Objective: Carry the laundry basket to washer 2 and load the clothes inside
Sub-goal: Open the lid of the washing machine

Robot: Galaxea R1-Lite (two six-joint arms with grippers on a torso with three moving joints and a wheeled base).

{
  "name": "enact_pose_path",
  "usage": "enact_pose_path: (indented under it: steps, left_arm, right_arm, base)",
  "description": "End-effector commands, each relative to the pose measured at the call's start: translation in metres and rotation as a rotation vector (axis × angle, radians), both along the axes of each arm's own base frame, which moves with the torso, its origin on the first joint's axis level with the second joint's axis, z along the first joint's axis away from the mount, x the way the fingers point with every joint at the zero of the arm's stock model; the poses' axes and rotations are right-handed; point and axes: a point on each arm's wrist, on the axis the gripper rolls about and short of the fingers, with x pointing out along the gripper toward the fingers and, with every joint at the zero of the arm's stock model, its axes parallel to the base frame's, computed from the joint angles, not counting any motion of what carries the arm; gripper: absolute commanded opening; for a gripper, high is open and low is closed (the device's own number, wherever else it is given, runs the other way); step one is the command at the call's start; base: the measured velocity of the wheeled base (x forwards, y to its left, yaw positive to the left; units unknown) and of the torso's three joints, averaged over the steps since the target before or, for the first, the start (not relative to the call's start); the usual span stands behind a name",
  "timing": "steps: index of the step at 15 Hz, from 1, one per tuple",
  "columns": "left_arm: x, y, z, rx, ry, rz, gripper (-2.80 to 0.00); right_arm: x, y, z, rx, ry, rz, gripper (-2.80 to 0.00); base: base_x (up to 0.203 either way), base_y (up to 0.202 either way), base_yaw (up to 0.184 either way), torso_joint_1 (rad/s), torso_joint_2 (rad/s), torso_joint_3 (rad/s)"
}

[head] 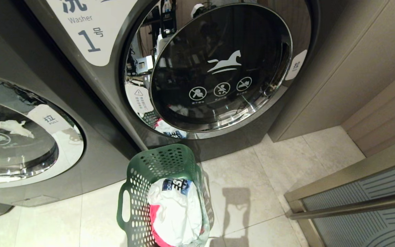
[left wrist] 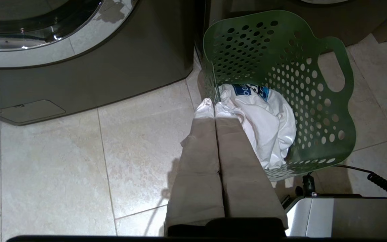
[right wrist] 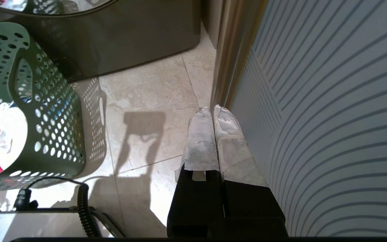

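Observation:
The green laundry basket (head: 139, 171) stands on the tiled floor in front of the washers, with one side handle facing left. The clothes (head: 175, 209) lie inside it: a white garment with a blue printed patch on top and a pink-red one (head: 154, 214) beneath. Washer 2 is out of view; no label with a numeral 2 shows. My left gripper (left wrist: 214, 104) is shut and empty, its tips hovering by the basket (left wrist: 314, 101) rim next to the white garment (left wrist: 270, 121). My right gripper (right wrist: 212, 109) is shut and empty, well clear of the basket (right wrist: 55, 111). Neither arm appears in the head view.
The grey washer labelled 1 (head: 91, 37) fills the middle, its round door (head: 221, 68) closed. A second grey machine (head: 98, 161) with no numeral showing stands on the left. A ribbed panel with a metal frame (head: 365, 202) hems in the right side, close to my right gripper.

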Motion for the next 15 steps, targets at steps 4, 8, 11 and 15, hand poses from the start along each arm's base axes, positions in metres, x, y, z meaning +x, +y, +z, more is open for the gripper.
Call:
enact_pose_path:
  steps: [4,8,11,15]
  left_arm:
    - [0.000,0.000,0.002,0.009,-0.005,-0.002,-2.80]
    - [-0.024,0.000,0.072,-0.020,-0.181,-0.001,-2.80]
    - [-0.004,0.001,0.141,-0.063,-0.100,0.038,-2.80]
    - [0.084,0.003,0.164,-0.141,0.174,0.155,0.00]
  right_arm:
    - [0.000,0.000,0.000,0.000,-0.002,0.000,-2.80]
    - [0.000,0.000,0.000,0.000,0.000,0.000,-2.80]
    - [0.000,0.000,0.000,0.000,0.000,0.000,-2.80]
    - [0.000,0.000,0.000,0.000,0.000,0.000,-2.80]
  base:
    - [0.000,0.000,0.000,0.000,0.00,0.000]
    - [0.000,0.000,0.000,0.000,0.00,0.000]
    - [0.000,0.000,0.000,0.000,0.00,0.000]
    - [0.000,0.000,0.000,0.000,0.00,0.000]
